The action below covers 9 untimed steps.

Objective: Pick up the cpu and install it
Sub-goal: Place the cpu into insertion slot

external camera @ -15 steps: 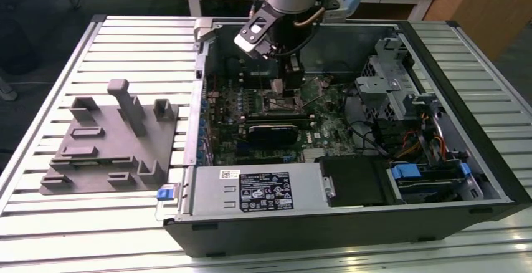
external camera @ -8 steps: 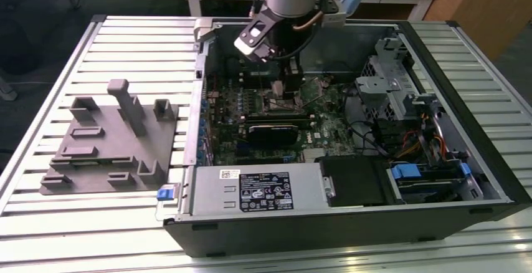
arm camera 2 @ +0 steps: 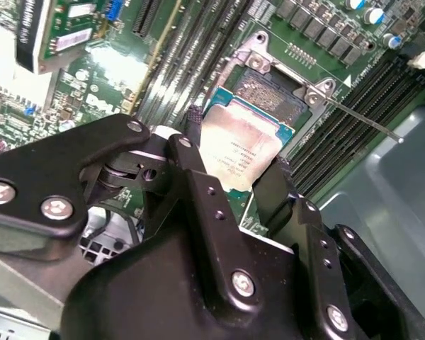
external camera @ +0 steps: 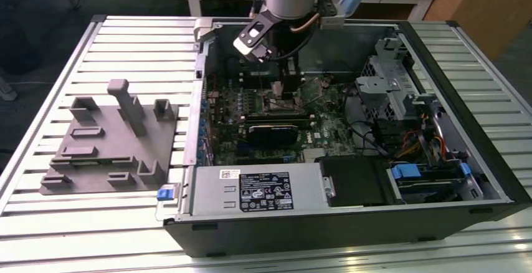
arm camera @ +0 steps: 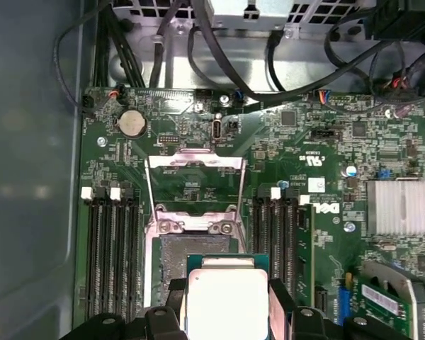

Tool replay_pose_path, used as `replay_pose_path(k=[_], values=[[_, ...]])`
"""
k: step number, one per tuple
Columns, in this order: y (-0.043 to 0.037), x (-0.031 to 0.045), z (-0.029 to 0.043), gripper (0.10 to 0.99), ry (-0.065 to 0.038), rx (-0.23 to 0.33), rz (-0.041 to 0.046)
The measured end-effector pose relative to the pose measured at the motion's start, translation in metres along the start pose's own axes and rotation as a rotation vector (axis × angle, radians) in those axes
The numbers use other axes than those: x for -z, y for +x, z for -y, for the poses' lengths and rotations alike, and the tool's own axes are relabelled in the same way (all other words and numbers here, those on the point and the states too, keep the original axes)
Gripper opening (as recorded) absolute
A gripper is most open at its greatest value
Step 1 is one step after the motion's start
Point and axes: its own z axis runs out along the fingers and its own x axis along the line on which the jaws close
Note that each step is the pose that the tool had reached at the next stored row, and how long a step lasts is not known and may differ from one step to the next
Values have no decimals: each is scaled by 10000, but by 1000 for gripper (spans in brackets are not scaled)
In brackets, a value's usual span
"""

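Black gripper [arm camera: 227, 315] clamped the small square silver-topped cpu [arm camera: 227, 294] by opposite edges at the open socket [arm camera: 171, 256].
It looked light, stiff and probably fragile; the edges suited gripping.

On my feed the cpu [arm camera: 227, 304] is silvery-white on top with a teal-green rim. The gripper [arm camera 2: 235, 152] is black, the board [arm camera: 326, 142] green, the fixture [external camera: 108, 142] plain gray, the label [external camera: 266, 192] white, and the table [external camera: 50, 92] pale with ribbed stripes.

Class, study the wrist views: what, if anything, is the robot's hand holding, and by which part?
The hand holds the cpu by two opposite side edges, over the open socket.
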Motion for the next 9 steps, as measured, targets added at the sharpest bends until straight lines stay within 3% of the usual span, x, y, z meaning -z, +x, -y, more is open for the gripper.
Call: replay_pose_path(k=[9], values=[[39,-130,9,541,-1,18,2]])
